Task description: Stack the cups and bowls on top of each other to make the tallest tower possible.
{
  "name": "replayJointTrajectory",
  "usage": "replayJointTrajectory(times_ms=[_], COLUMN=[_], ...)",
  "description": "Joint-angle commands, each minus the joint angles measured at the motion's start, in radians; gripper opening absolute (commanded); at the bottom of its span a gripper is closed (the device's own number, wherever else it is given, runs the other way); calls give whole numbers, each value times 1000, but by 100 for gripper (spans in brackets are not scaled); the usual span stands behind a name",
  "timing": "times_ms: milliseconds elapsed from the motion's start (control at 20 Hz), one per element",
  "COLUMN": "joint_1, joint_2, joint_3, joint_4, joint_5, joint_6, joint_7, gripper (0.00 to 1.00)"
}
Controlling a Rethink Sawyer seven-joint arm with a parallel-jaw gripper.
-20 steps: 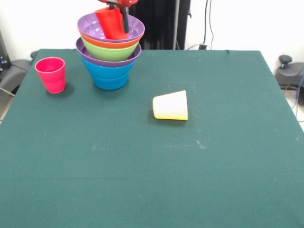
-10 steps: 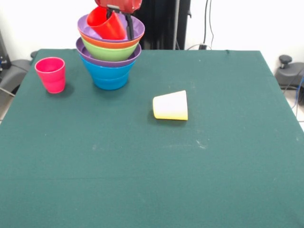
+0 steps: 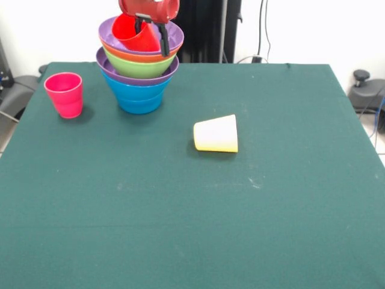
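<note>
Claw point(image 3: 150, 27) down over the tower point(image 3: 139, 66), black fingers point(image 3: 163, 37) in the top purple bowl point(image 3: 171, 37). Red cup point(image 3: 135, 33) tilted inside that bowl, mouth up and toward picture left, right against the fingers; released. Below the claw, nested rims: orange, green, purple, blue lowest. Pink cup point(image 3: 64, 94) upright on the table point(image 3: 192, 229), left of the claw and nearer the camera. Yellow cup point(image 3: 216, 133) on its side, well apart, right of the claw and nearer the camera.
</note>
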Motion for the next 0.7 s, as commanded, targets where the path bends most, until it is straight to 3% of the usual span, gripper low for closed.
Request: replayJointTrajectory(times_ms=[50,200,550,700], joint_1=[45,51,70,77], joint_2=[25,-46,-307,-364], joint_3=[-10,-11,-19,-25], joint_4=[-38,12,124,140], joint_5=[-46,-13,106,139], joint_6=[27,73,285,347], joint_7=[29,40,18,5], gripper=[100,100,100,100])
